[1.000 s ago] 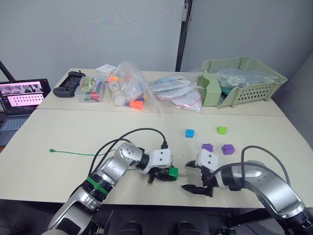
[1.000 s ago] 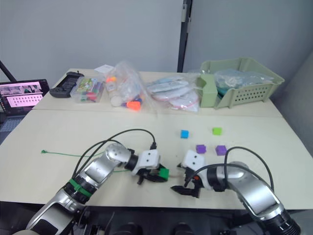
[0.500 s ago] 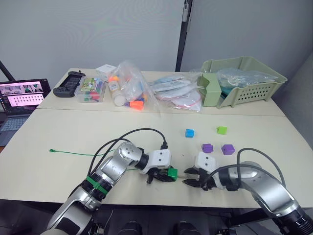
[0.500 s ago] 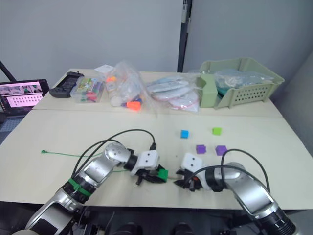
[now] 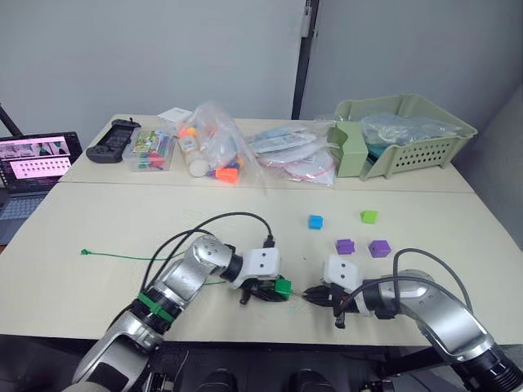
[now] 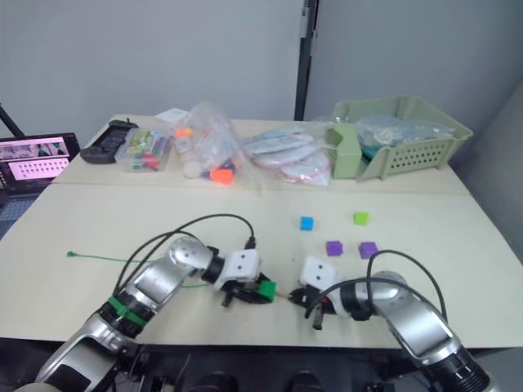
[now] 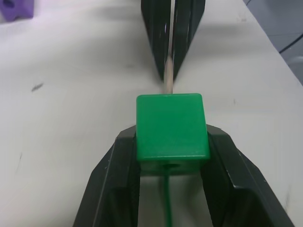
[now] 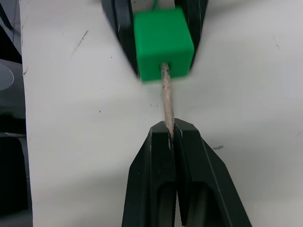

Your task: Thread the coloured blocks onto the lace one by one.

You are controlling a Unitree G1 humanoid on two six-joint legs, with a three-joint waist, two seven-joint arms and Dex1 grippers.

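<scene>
Left tool (image 7: 170,156) is clamped on the darker green block (image 7: 172,126) to hold it steady, while the right tool (image 8: 171,135), pinched on the lace's pale tip (image 8: 166,97) poking out just ahead of it, looks set to pull it through.

- Silver-grey metal arms with rounded joints.
- Green band around left forearm (image 5: 154,305).
- White boxy wrist housings.
- Black looping cables.
- Black two-fingered left gripper (image 5: 263,292) and right gripper (image 5: 311,296).
</scene>
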